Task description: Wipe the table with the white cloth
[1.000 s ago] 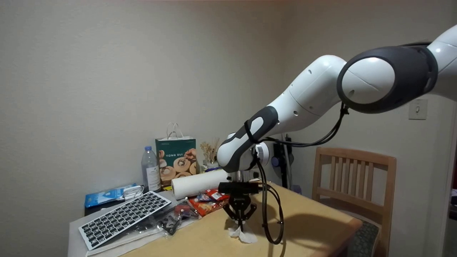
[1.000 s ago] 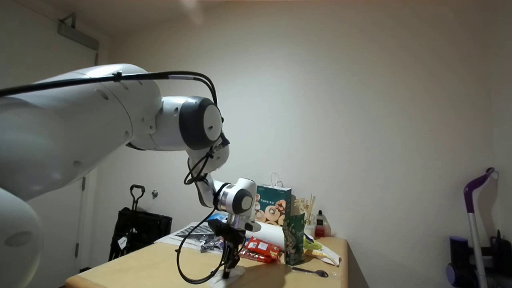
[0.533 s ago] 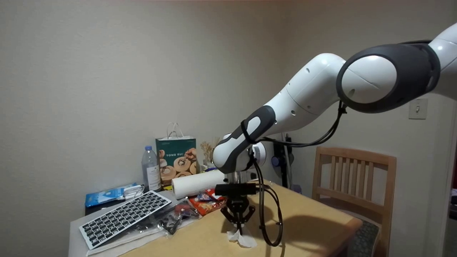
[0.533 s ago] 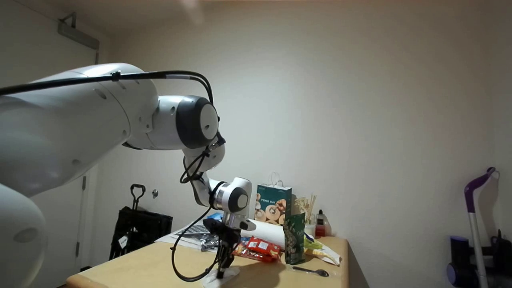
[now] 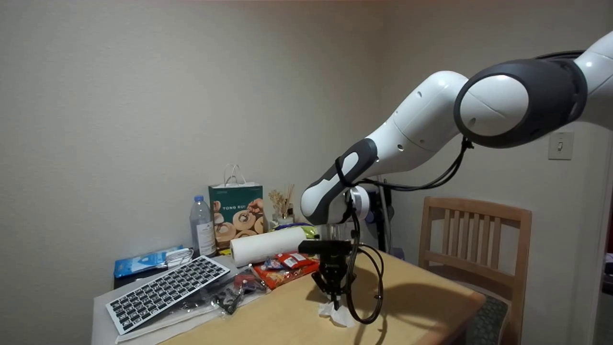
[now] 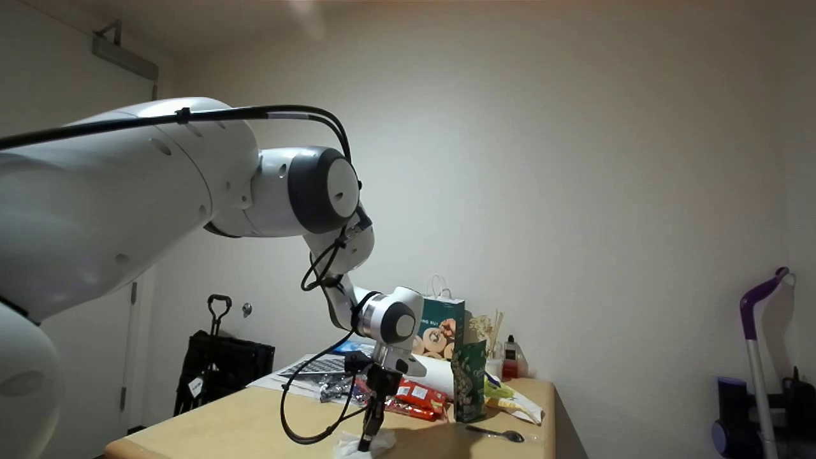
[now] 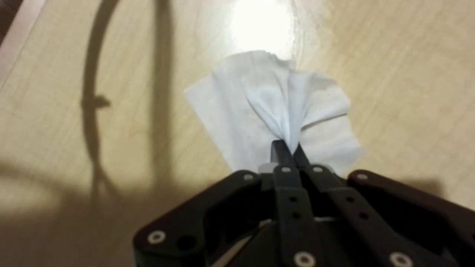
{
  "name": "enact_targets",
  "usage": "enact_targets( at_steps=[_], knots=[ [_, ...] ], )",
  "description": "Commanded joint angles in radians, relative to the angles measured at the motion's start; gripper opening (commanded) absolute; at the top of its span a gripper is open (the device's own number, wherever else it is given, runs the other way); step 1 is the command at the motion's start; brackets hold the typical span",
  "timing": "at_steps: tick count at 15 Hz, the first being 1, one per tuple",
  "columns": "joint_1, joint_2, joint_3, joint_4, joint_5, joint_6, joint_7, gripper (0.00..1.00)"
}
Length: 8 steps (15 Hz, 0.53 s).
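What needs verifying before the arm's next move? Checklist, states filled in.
1. Tool shut on white cloth: ok, folds pinched.
2. Cloth flat throughout: not ok, creased and gathered at the grip.
3. Cloth apart from black spoon: ok, bare table between them.
4. Cloth apart from red packets: ok.
5. Black cable loop off the table: cannot tell.
6. Enough pressure on the cloth: cannot tell.

my slim black fingers [image 7: 282,154] are looking smooth and matt. the thin, creased white cloth [image 7: 245,111] is showing a dull, papery face, while the flat, pale yellow wood-grained table [image 7: 408,92] is shining with glare. my rounded white arm shell [image 5: 426,124] is gleaming glossy, and the slatted brown wooden chair [image 5: 471,269] is looking satin-smooth.
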State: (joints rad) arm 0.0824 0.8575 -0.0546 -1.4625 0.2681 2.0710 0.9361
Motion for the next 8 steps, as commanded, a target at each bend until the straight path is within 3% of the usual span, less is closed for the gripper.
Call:
enact_targets(
  at_steps=[1,8],
  knots=[
    [-0.008,-0.001,0.003,-0.002,-0.002,0.002,0.014,0.02],
    [-0.009,-0.016,-0.019,-0.076,-0.008,0.02,0.049,0.0]
  ],
)
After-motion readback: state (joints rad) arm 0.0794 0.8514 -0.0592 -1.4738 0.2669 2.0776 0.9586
